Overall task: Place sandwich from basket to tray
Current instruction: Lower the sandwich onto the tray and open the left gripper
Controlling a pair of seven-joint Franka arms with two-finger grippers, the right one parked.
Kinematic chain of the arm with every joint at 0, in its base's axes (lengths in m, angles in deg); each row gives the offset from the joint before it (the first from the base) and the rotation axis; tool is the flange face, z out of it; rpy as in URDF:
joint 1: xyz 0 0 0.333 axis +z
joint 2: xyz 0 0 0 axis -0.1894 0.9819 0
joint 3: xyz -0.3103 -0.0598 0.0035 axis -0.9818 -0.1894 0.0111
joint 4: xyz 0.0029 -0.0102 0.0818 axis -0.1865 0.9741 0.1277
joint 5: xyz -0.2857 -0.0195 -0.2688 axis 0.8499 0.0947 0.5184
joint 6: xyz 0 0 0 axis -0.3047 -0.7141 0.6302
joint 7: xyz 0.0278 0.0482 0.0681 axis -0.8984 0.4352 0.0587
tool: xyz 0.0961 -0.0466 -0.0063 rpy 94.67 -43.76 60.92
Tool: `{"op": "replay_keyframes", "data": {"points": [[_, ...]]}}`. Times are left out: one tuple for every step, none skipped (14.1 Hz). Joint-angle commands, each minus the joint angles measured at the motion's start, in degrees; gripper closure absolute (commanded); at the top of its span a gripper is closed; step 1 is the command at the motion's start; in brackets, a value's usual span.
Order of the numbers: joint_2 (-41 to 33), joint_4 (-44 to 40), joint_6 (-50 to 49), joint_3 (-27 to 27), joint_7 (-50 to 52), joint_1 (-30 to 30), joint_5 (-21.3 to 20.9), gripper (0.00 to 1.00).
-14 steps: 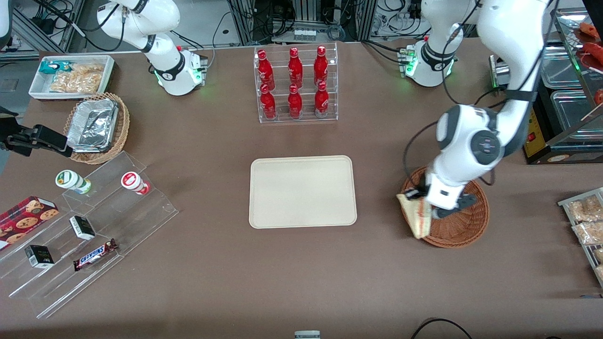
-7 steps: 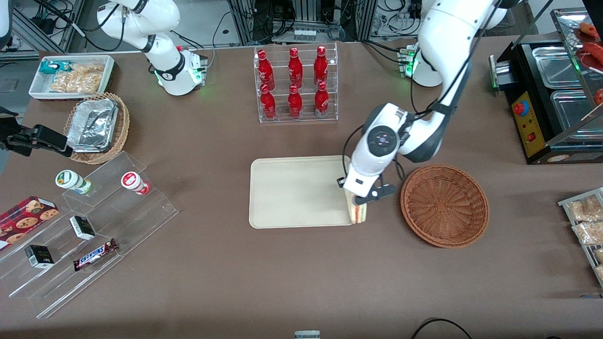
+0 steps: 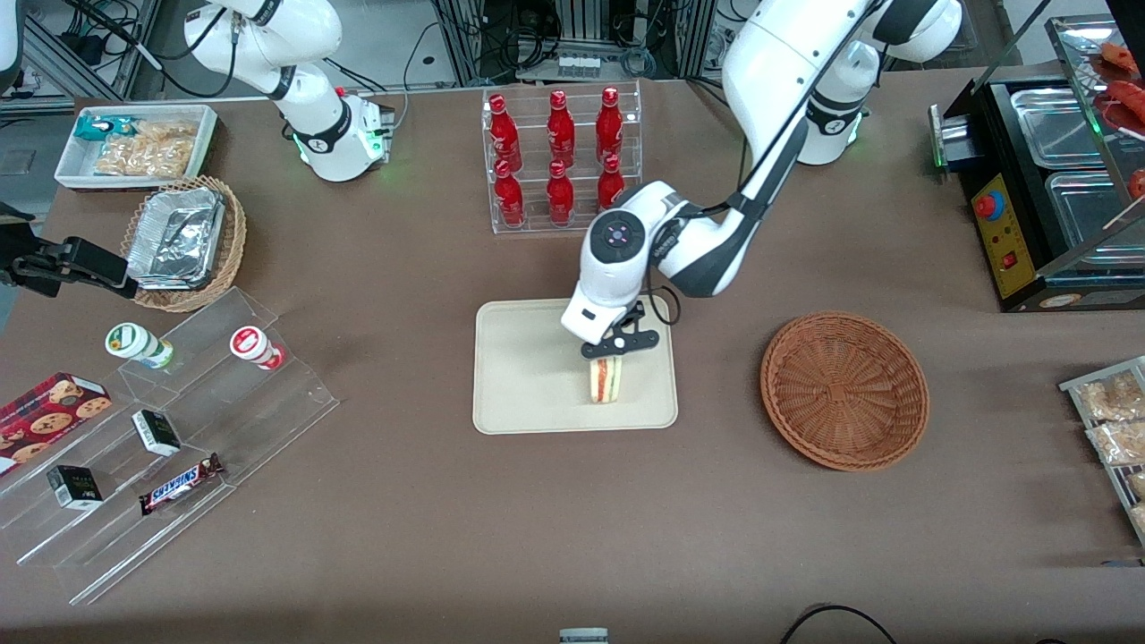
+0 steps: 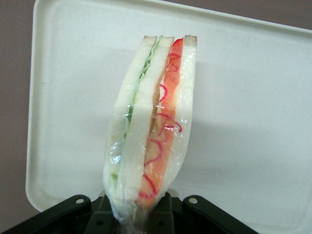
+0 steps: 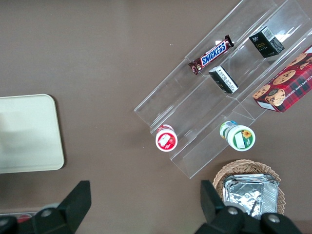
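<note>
The wrapped sandwich (image 3: 606,380), white bread with red and green filling, hangs over the cream-beige tray (image 3: 528,376), on the part of it nearest the basket. My left gripper (image 3: 611,351) is shut on its upper end. Close up, the sandwich (image 4: 151,126) runs away from the gripper (image 4: 139,217) over the tray (image 4: 243,107), its wrapped end pinched between the black fingers. Whether it touches the tray I cannot tell. The reddish-brown wicker basket (image 3: 844,390) sits beside the tray, toward the working arm's end, holding nothing.
A clear rack of red bottles (image 3: 561,159) stands farther from the front camera than the tray. Toward the parked arm's end are stepped acrylic shelves (image 3: 170,429) with snacks, a tan basket of foil trays (image 3: 183,241) and a white bin (image 3: 134,148). A black appliance (image 3: 1038,179) stands toward the working arm's end.
My gripper carried the sandwich out of the basket, across the bare table and over the tray's edge. It now hangs over the tray, and the basket is left with nothing in it.
</note>
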Motion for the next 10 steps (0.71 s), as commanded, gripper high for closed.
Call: {"op": "replay_keyframes", "data": {"points": [[3.83,-4.93,-1.63,0.90,4.06,-2.62,-2.92,0.76],[4.45,-6.07,-2.50,0.90,4.33,-2.89,-3.01,0.70],[4.63,-6.61,-3.47,0.90,4.33,-2.90,-3.01,0.65],[4.64,-6.70,-4.00,0.90,4.33,-2.90,-3.01,0.46],[4.64,-6.70,-4.00,0.90,4.33,-2.90,-3.01,0.05],[4.55,-6.70,-4.18,0.99,4.51,-2.90,-3.01,0.00],[4.03,-6.87,-5.40,1.17,4.51,-2.55,-3.01,0.00],[3.76,-8.09,-7.32,1.69,4.42,-2.37,-3.01,0.00],[3.67,-10.46,-10.39,2.91,3.98,-2.37,-3.01,0.00],[3.84,-13.26,-13.55,3.54,4.07,-2.37,-3.10,0.00]]}}
